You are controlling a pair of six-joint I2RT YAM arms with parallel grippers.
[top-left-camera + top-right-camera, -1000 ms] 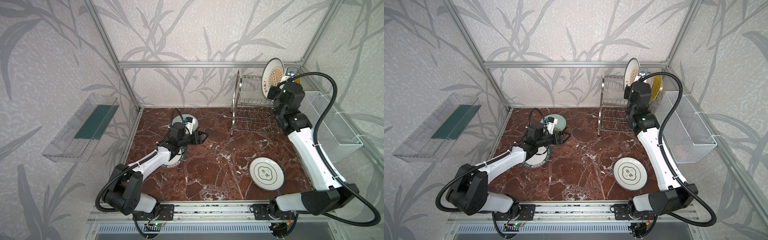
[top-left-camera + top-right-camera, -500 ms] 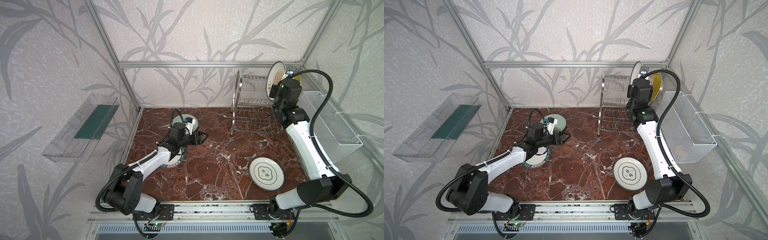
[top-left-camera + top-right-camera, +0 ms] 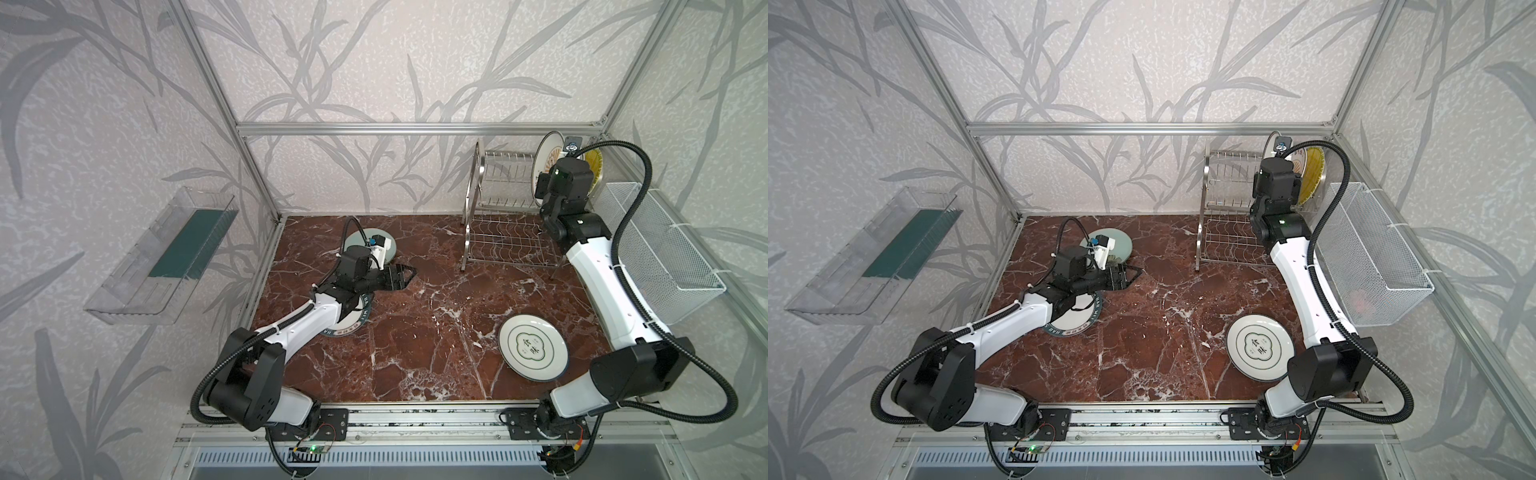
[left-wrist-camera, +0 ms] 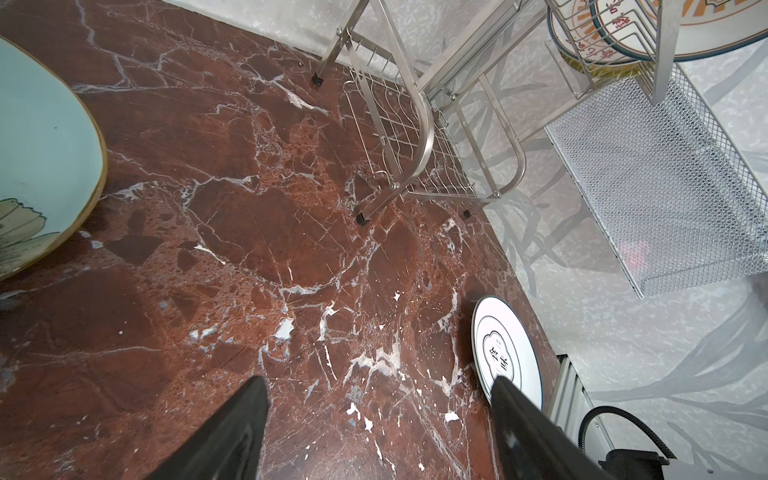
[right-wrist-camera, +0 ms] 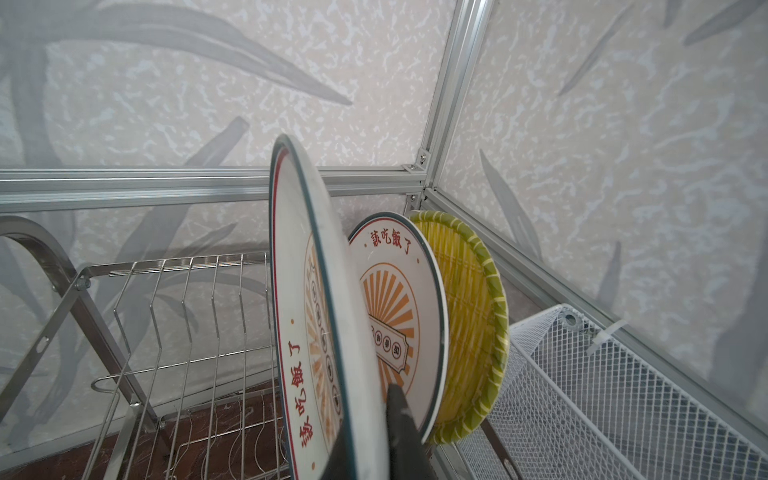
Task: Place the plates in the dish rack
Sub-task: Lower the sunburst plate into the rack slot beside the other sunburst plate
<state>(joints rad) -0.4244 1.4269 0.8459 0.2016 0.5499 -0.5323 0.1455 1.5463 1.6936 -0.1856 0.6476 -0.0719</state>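
My right gripper (image 5: 368, 419) is shut on the rim of a white sunburst plate (image 5: 307, 332) (image 3: 547, 158), held on edge over the upper tier of the steel dish rack (image 3: 505, 208) (image 3: 1227, 208). Beside it in the rack stand a second sunburst plate (image 5: 399, 299) and a yellow ribbed plate (image 5: 469, 316) (image 3: 1312, 174). The cloud-emblem plate (image 3: 532, 347) (image 4: 505, 353) lies flat at the front right. My left gripper (image 3: 409, 276) (image 4: 378, 386) hovers open and empty over the marble. Behind it lies the pale green plate (image 3: 384, 245) (image 4: 37, 166), and to its front left the teal-rimmed plate (image 3: 353, 326), partly under the arm.
A white mesh basket (image 3: 660, 249) (image 5: 602, 395) hangs on the right wall, close to the rack. A clear plastic tray (image 3: 166, 253) is fixed to the left wall. The rack's lower tier (image 3: 507, 245) holds nothing. Aluminium frame posts bound the marble floor.
My right arm has turned the held sunburst plate a little and brought it closer to the plates in the rack. The left arm has not moved.
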